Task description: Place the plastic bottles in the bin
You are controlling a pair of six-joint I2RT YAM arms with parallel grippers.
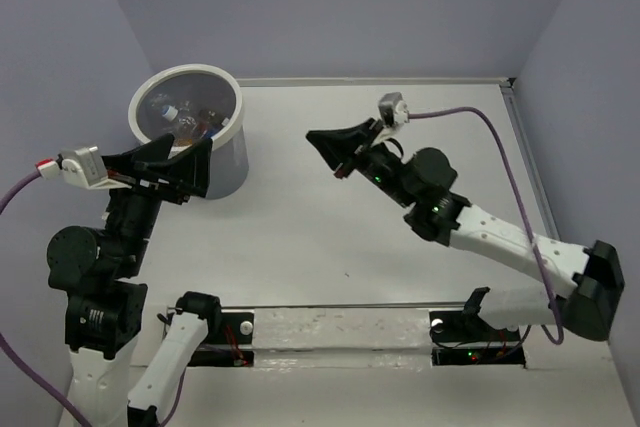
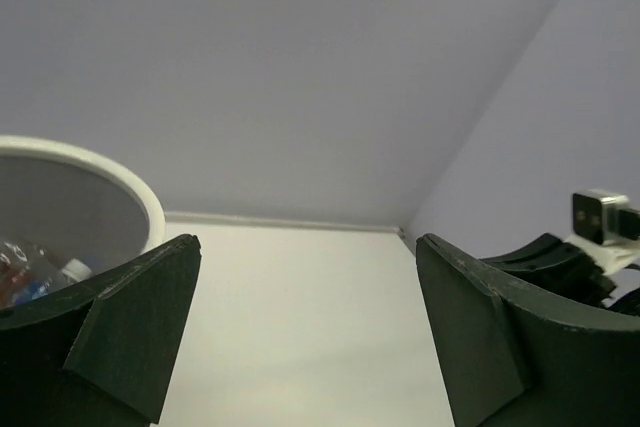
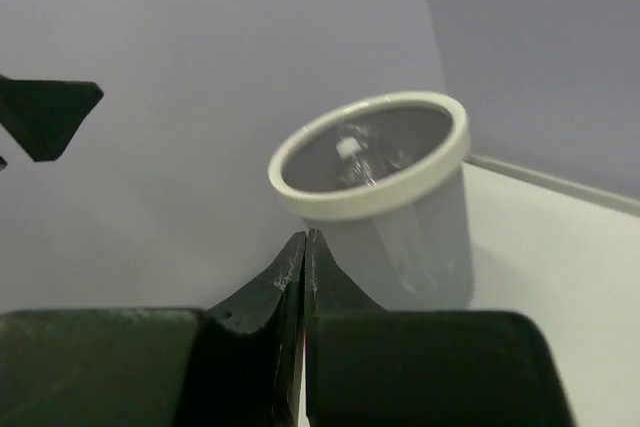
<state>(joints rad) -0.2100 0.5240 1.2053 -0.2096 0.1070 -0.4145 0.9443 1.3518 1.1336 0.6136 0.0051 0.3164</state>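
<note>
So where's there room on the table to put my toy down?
There's lots of bare table between the bin and the right gripper, along the far edge, and across the middle. It's crowded at the bin's near side, where the left gripper hangs.

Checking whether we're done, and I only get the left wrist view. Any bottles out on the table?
Observer: The top view shows none on the table; the plastic bottles I can see lie inside the bin.
Operator: What about the right gripper?
Observer: The right gripper is shut with nothing between its fingers, up in the air to the right of the bin.
Operator: Where is my left gripper relative to the bin?
Observer: The left gripper hangs at the bin's near side, by the rim.
</note>
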